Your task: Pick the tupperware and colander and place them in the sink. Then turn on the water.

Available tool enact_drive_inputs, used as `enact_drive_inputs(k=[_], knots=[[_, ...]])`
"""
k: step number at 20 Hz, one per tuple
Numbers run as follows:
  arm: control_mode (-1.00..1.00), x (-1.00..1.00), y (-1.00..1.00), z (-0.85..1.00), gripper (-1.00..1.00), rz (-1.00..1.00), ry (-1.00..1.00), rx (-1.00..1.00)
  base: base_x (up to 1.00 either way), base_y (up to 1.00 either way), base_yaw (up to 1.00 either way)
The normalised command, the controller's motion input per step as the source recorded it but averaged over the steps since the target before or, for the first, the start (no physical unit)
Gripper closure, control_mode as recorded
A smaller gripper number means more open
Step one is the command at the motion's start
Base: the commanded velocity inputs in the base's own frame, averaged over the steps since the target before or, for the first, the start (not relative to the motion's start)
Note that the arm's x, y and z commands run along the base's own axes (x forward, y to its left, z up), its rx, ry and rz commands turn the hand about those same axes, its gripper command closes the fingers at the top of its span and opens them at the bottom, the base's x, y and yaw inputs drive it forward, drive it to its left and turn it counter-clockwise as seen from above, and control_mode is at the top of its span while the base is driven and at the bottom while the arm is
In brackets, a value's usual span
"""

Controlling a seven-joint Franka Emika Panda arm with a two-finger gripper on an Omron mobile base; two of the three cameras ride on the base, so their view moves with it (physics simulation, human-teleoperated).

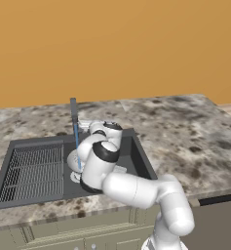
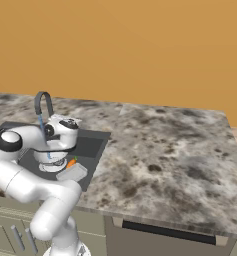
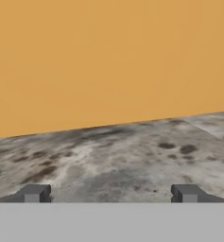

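Observation:
The dark grey sink is set in the speckled counter, with its ribbed drainboard on the left. A thin blue stream of water falls from the dark faucet into the basin. The white round colander sits in the basin under the stream. The pale rectangular tupperware lies just beside it, near the front wall. My gripper hovers above the basin by the faucet, aimed at the back wall. It is open, fingertips wide apart with nothing between them.
A small orange thing lies in the basin between colander and tupperware. The marble counter stretches right of the sink to its edge. An orange wall stands behind. My arm's elbow hangs over the basin's front.

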Motion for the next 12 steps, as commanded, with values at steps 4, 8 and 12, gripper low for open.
enact_drive_inputs(k=[4,8,12], knots=[[-1.0,0.0,-0.48,-0.15,-1.0,0.0,-0.06,0.0,0.0,0.0,0.0],[-1.0,0.0,-0.48,-0.14,-1.0,0.0,-0.05,0.0,0.0,0.0,0.0],[-1.0,0.0,-0.52,-0.11,-1.0,0.0,-0.05,0.0,0.0,0.0,0.0]])
